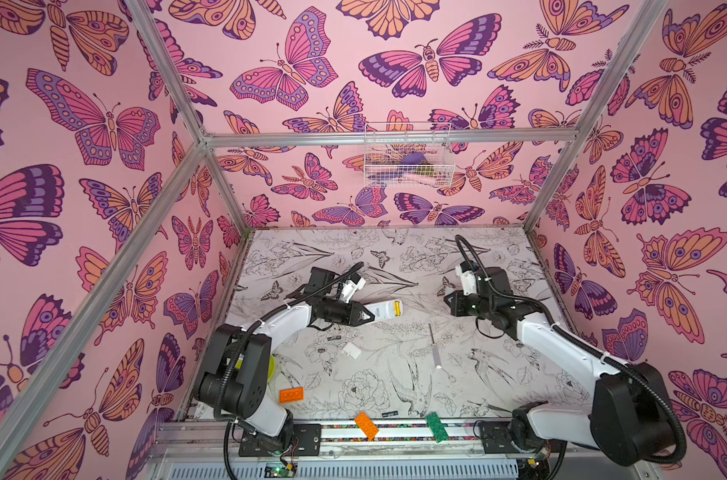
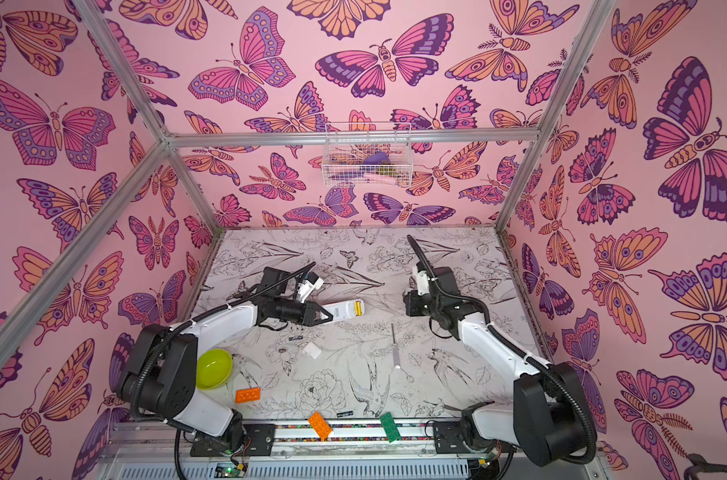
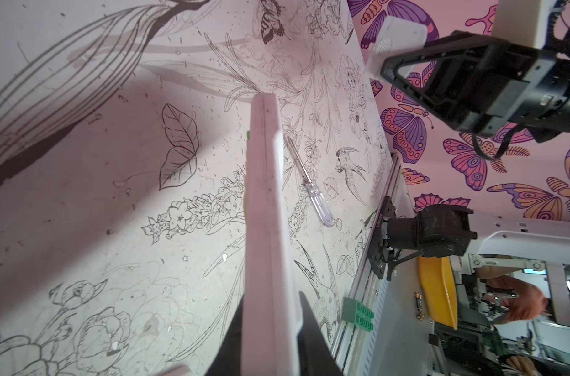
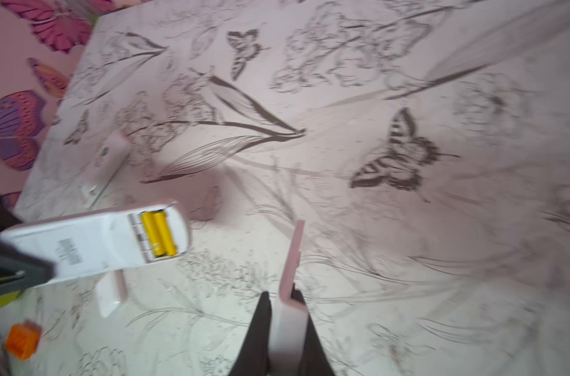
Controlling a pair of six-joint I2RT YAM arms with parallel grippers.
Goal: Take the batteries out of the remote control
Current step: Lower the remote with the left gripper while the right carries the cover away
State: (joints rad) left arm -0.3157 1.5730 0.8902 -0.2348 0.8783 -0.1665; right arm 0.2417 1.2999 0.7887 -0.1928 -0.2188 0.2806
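Two yellow batteries (image 4: 160, 232) sit side by side in the open compartment at the end of the white remote (image 4: 91, 241), also seen in both top views (image 1: 397, 308).

- The left pincer (image 1: 368, 316) is clamped on the remote's other end and holds it off the tabletop (image 1: 353, 257).
- The compartment faces up.
- One black battery (image 1: 335, 338) lies loose on the tabletop below the remote, just beside a small white cover (image 1: 351, 350).
- A second black battery (image 2: 345, 413) lies near the front edge, between an orange brick (image 2: 320, 424) and a green brick (image 2: 390, 427).
- The right pincer (image 4: 281, 293) is closed tight on a thin pale panel (image 4: 292, 260), seen edge-on. It is well apart from the remote.
- A clear-handled screwdriver (image 1: 434, 349) lies between the arms, untouched.
- A green bowl (image 2: 214, 369) and another orange brick (image 2: 247, 395) sit by the left arm's base.
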